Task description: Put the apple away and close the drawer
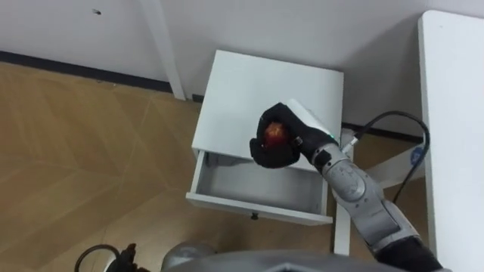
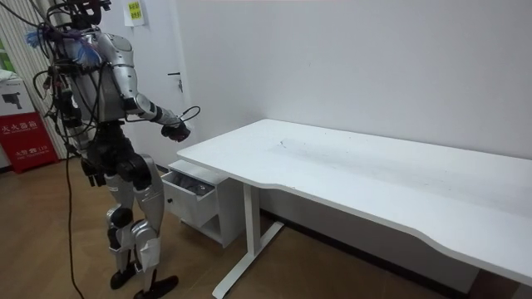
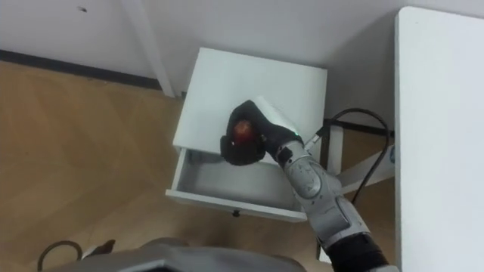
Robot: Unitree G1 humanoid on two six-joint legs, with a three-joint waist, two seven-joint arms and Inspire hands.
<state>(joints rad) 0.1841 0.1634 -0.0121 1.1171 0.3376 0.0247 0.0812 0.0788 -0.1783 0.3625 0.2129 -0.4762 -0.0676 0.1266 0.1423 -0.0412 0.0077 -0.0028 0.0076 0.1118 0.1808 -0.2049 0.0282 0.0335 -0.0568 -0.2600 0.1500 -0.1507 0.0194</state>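
Right hand (image 1: 286, 153) is clamped on the apple (image 1: 274, 134), fingers curled round it. In the eye views the apple sits over the front edge of the cabinet (image 1: 257, 87) top, at the back of the open drawer (image 1: 255, 205). In the room view the hand is held up above the drawer, not yet lowered. The drawer is pulled out and has a grey thing at its back left. The robot stands in front of the cabinet, with the counter (image 1: 454, 113) on its right.

Risks:
- If released here, the apple may hit the cabinet top or the drawer's back edge, bounce or roll off, and end on the floor. The hand needs to come forward and down first.
- Dropped from this height, it could bounce out of the shallow drawer.
- The forearm could knock the counter edge or the drawer's side wall on the way down.
- If the drawer is pushed shut with the apple near the back lip, it could jam.
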